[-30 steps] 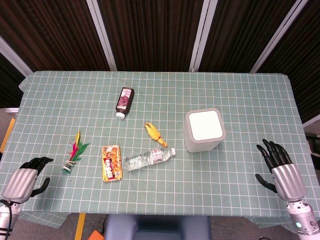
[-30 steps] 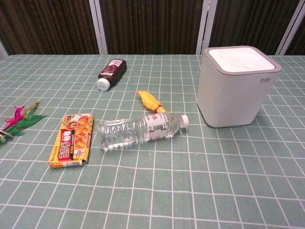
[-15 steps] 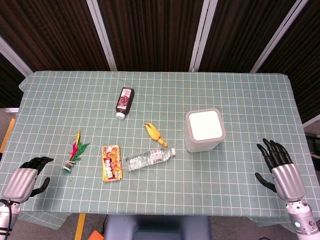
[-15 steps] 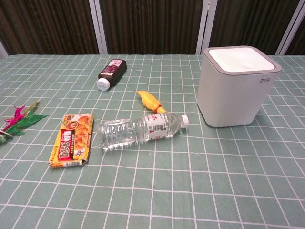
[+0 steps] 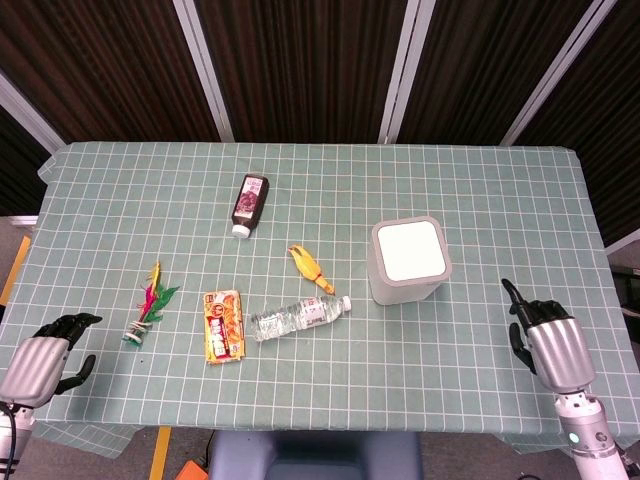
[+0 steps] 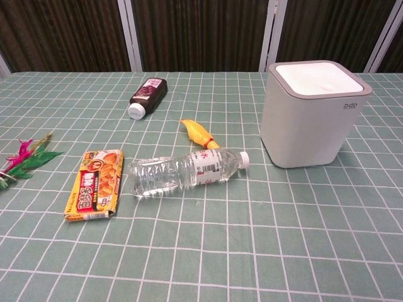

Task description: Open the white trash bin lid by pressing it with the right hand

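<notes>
Bin: the white trash bin (image 5: 410, 262) stands upright on the bench (image 5: 500, 200), right of centre and well in from the right edge; its lid (image 5: 410, 249) lies flat and closed inside the grey rim.
Right hand: the right hand (image 5: 548, 340) hovers near the front right corner of the bench, well apart from the bin, holding nothing. One finger points forward and the others look curled in, which reads as a poking pose.
Left hand: the left hand (image 5: 45, 355) sits at the front left corner, empty, fingers loosely curled with a gap between them and the thumb.
Risk, off-centre press: judged from the lid's broad flat top, a push landing on the grey rim instead of the white panel would likely not release the latch.
Risk, sliding: the bin looks light and stands free; a push that comes in sideways from the right could shove or tip it toward the water bottle (image 5: 298, 318) and the yellow toy (image 5: 310, 268) just beside it.
Risk, approach: a low path could clip the bin's side wall before the finger gets above the lid.
</notes>
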`<state>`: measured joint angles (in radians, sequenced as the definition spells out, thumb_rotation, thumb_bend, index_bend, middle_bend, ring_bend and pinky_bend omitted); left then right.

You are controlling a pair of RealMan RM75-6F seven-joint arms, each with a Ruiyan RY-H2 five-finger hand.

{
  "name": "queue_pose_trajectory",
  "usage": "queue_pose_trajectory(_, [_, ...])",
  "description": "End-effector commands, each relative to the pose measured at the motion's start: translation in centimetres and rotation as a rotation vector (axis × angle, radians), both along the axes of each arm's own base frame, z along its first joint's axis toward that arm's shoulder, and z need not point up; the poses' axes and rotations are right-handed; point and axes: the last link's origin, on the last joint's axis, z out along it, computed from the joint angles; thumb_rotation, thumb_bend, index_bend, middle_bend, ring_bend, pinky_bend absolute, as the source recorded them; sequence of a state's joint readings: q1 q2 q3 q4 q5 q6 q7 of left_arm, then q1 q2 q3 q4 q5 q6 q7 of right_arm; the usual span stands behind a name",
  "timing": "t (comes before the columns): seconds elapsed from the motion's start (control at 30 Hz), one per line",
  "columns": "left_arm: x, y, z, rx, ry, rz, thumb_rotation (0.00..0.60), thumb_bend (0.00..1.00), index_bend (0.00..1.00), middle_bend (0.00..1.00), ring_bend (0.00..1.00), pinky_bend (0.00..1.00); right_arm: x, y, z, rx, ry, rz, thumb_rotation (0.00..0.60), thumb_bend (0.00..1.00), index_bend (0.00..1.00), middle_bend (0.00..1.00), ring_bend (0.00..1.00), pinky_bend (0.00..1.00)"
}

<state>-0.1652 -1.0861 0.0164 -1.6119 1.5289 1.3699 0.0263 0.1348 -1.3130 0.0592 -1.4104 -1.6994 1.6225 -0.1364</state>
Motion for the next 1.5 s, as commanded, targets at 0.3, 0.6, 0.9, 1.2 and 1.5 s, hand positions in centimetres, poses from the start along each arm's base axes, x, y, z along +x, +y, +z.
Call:
queue_pose_trajectory(0.3, [-0.1,0.0,0.4,0.013,-0.012,0.008,0.600,0.45,0.22,0.22,0.20,0.34,5.6,-4.0,-1.9,0.106,0.092,-0.064,0.600,0.84,0.05,0.78,0.75,0.70])
queue_pose_trajectory(0.6, [-0.1,-0.1,0.5,0.017,-0.015,0.004,0.600,0.45,0.22,0.22,0.20,0.34,7.6,-6.0,-4.5,0.223,0.076,-0.095,0.600,0.84,0.05,0.78,0.75,0.70])
queue_pose_trajectory(0.9, [-0.2,-0.2,0.7,0.023,-0.022,0.001,0.600,0.45,0.22,0.22,0.20,0.34,7.3,-6.1,-5.9,0.268,0.111,-0.115,0.600,0.84,0.06,0.78,0.75,0.70])
queue_pose_trajectory(1.2, [-0.3,-0.2,0.7,0.027,-0.024,0.002,0.600,0.45,0.22,0.22,0.20,0.34,6.8,-6.0,-6.6,0.320,0.123,-0.138,0.600,0.84,0.06,0.78,0.75,0.70])
queue_pose_trajectory(1.5, [-0.2,-0.2,0.7,0.026,-0.024,0.001,0.600,0.45,0.22,0.22,0.20,0.34,6.3,-6.5,-6.8,0.351,0.123,-0.165,0.600,0.84,0.06,0.78,0.75,0.70])
